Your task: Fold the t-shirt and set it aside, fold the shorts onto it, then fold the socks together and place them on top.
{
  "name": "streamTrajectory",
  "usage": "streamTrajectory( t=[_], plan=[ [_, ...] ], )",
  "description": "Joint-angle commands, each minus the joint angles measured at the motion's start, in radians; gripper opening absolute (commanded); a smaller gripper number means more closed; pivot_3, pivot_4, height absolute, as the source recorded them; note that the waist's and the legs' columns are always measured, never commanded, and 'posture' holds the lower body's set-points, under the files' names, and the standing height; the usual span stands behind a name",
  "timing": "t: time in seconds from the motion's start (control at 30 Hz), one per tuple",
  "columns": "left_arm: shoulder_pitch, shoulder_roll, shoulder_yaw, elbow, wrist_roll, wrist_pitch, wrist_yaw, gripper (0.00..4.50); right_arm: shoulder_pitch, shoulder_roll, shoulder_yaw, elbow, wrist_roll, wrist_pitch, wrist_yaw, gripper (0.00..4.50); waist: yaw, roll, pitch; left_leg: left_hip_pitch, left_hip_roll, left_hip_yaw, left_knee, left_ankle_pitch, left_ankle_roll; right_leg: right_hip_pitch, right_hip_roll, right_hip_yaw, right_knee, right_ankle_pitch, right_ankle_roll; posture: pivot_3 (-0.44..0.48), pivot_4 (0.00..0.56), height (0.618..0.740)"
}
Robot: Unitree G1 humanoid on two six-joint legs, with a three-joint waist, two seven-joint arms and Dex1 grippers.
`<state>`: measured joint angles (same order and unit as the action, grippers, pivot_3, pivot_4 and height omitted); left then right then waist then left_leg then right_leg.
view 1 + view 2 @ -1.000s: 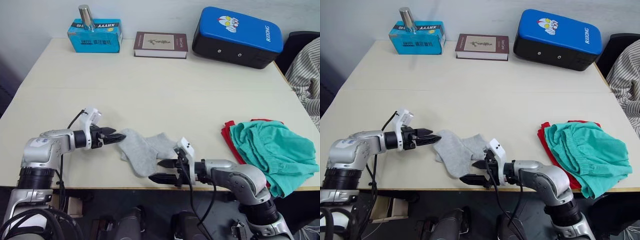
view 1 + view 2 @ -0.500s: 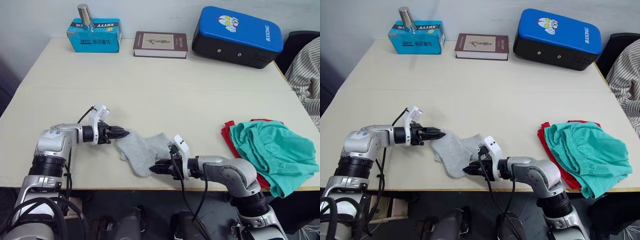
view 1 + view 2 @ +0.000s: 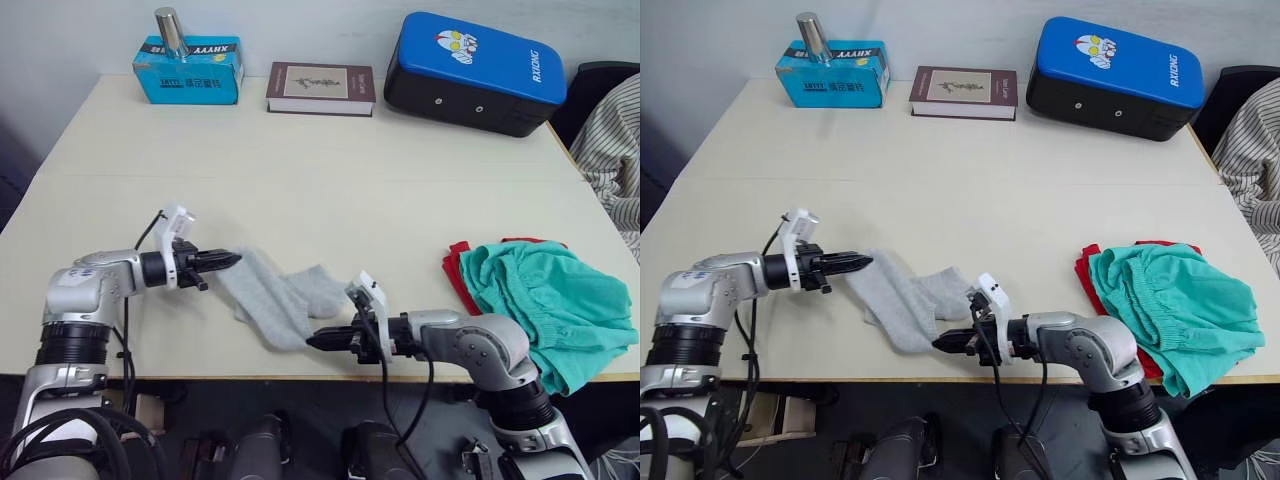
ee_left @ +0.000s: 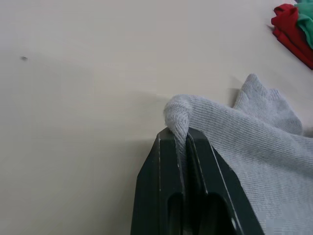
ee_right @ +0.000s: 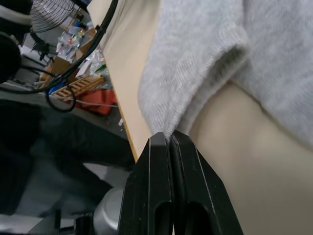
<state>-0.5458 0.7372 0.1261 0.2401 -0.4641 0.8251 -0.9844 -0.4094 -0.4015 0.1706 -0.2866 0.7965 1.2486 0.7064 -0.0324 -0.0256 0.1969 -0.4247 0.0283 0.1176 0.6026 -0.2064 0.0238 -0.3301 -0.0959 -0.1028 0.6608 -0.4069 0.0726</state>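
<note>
The light grey socks point(image 3: 283, 300) lie overlapping near the table's front edge, pulled out lengthwise between my two grippers. My left gripper point(image 3: 230, 260) is shut on the upper left corner of the socks point(image 4: 254, 147), whose cloth bunches between its fingertips. At the table edge, my right gripper point(image 3: 314, 342) is shut on the socks' near end point(image 5: 195, 73). To the right, the teal shorts point(image 3: 545, 300) lie crumpled on top of the red t-shirt point(image 3: 456, 273), of which a strip shows along the left side.
At the back of the table point(image 3: 330, 190) stand a blue tissue box point(image 3: 190, 72) with a metal cylinder point(image 3: 172, 34) on it, a brown book point(image 3: 321, 88) and a blue padded case point(image 3: 475, 72). Striped cloth point(image 3: 612, 150) hangs beyond the right edge.
Both grippers went from open to shut on the ends of the socks. The left one then drew back to the left, stretching the socks out.
</note>
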Motion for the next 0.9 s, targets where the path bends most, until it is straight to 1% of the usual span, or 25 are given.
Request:
streamTrajectory(
  t=[0.03, 0.1, 0.2, 0.3, 0.43, 0.53, 0.67, 0.83, 0.9],
  plan=[
    [0.046, 0.02, 0.081, -0.131, -0.067, 0.065, 0.029, 0.03, -0.06, -0.04, -0.07, -0.026, 0.066, 0.052, 0.026, 0.0, -0.002, 0.0, 0.0, 0.0, 0.0, 0.0, 0.0, 0.0, 0.0, 0.0, 0.0, 0.0, 0.0, 0.0, 0.0, 0.0, 0.15, 0.74],
    [0.097, 0.0, 0.122, -0.217, -0.095, 0.111, 0.09, 0.03, -0.11, -0.047, -0.113, 0.004, 0.089, 0.08, 0.019, 0.0, -0.002, 0.0, 0.0, 0.0, 0.0, 0.0, -0.001, 0.0, 0.0, 0.0, 0.0, 0.0, 0.0, 0.0, 0.0, 0.0, 0.15, 0.74],
    [0.153, -0.02, 0.154, -0.306, -0.116, 0.153, 0.156, 0.03, -0.146, -0.067, -0.131, 0.025, 0.098, 0.1, 0.028, 0.0, 0.001, 0.0, 0.001, 0.0, 0.0, 0.0, -0.001, 0.001, 0.0, -0.001, 0.0, 0.0, 0.0, 0.0, 0.0, 0.0, 0.15, 0.74],
    [0.222, -0.093, 0.22, -0.452, -0.18, 0.228, 0.265, 0.03, -0.201, -0.116, -0.126, 0.09, 0.066, 0.077, 0.059, 0.0, 0.002, 0.0, 0.001, 0.0, 0.0, 0.0, -0.001, 0.001, 0.0, 0.0, 0.0, 0.0, 0.0, 0.0, 0.0, 0.0, 0.15, 0.74],
    [0.288, -0.183, 0.271, -0.587, -0.238, 0.286, 0.38, 0.03, -0.252, -0.162, -0.097, 0.161, 0.023, 0.032, 0.101, 0.0, 0.004, 0.0, 0.001, -0.001, -0.001, 0.0, 0.001, 0.001, 0.001, 0.0, -0.001, 0.0, -0.001, 0.0, 0.001, 0.0, 0.15, 0.74],
    [0.378, -0.312, 0.296, -0.678, -0.241, 0.249, 0.498, 0.03, -0.315, -0.207, -0.051, 0.257, -0.059, -0.054, 0.157, 0.0, 0.002, 0.001, 0.001, -0.001, 0.0, 0.0, 0.001, 0.001, 0.001, 0.001, 0.0, 0.0, -0.001, 0.0, 0.001, 0.0, 0.15, 0.74],
    [0.475, -0.412, 0.295, -0.784, -0.251, 0.199, 0.572, 0.03, -0.355, -0.218, -0.02, 0.312, -0.11, -0.118, 0.21, 0.0, 0.004, -0.001, 0.002, -0.001, 0.0, 0.002, 0.002, 0.0, 0.002, 0.001, 0.0, 0.001, -0.002, 0.001, 0.001, 0.0, 0.15, 0.74],
    [0.562, -0.466, 0.274, -0.846, -0.251, 0.118, 0.604, 0.03, -0.36, -0.204, 0.007, 0.339, -0.178, -0.233, 0.25, 0.0, 0.006, -0.001, 0.002, -0.001, 0.0, 0.001, 0.003, 0.0, 0.002, 0.002, 0.0, 0.0, -0.002, 0.001, 0.001, 0.0, 0.15, 0.74],
    [0.594, -0.478, 0.257, -0.861, -0.235, 0.047, 0.59, 0.03, -0.345, -0.202, 0.015, 0.324, -0.194, -0.292, 0.287, 0.0, 0.006, -0.001, 0.002, -0.001, 0.0, 0.001, 0.004, -0.001, 0.003, 0.003, 0.0, 0.0, -0.004, 0.001, 0.001, 0.0, 0.15, 0.74]
  ],
)
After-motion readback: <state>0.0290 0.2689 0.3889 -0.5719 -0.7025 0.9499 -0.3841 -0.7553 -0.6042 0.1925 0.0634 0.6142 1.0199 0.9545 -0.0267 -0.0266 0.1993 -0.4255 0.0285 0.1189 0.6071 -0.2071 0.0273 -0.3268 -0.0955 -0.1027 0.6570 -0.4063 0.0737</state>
